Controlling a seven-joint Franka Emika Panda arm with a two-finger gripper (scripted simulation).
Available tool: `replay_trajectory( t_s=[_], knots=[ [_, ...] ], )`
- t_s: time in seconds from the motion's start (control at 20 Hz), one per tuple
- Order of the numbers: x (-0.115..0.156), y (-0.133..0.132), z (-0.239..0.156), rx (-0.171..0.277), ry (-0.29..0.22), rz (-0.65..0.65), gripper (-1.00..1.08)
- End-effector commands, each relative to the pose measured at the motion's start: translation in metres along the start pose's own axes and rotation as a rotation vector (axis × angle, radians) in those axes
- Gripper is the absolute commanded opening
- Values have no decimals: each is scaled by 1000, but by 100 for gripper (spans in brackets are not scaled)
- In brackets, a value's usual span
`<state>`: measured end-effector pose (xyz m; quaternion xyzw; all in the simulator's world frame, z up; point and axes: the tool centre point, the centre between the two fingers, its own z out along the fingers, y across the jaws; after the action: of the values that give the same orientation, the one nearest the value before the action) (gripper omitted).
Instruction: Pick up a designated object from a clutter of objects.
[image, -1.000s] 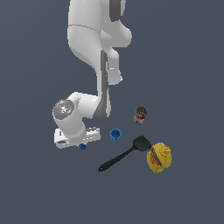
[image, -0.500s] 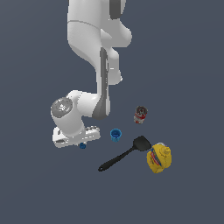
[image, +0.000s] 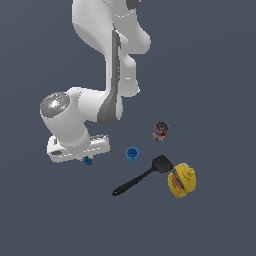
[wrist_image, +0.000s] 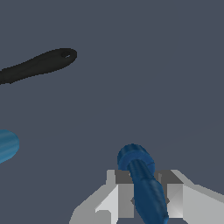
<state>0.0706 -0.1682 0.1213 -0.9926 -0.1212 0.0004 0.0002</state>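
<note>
The tiny blue piece (wrist_image: 143, 183) is clamped between the two grey fingers (wrist_image: 124, 192) of the gripper (wrist_image: 146, 194); the jaws are closed on its sides. In the wrist view it is seen as an elongated, smooth dark-blue cylinder with a rounded ribbed cap, its long axis running out between the fingers, cap end pointed away from the camera. In the exterior view the piece (image: 88, 160) is seen just under the white hand, at the exterior view's left of the blue cup (image: 132, 154). A matte black spatula (image: 142, 176), a glossy yellow bottle (image: 182, 181) and a red-and-white can (image: 160, 131) lie well apart from it, scattered on the plain dark floor (image: 215, 90).
</note>
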Motion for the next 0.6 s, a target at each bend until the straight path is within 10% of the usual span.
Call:
replay_trajectory(
  t_s=[0.0,0.55],
  knots=[
    [0,4,-26,0,1,0,-100],
    [4,26,-150,0,1,0,-100]
  ],
)
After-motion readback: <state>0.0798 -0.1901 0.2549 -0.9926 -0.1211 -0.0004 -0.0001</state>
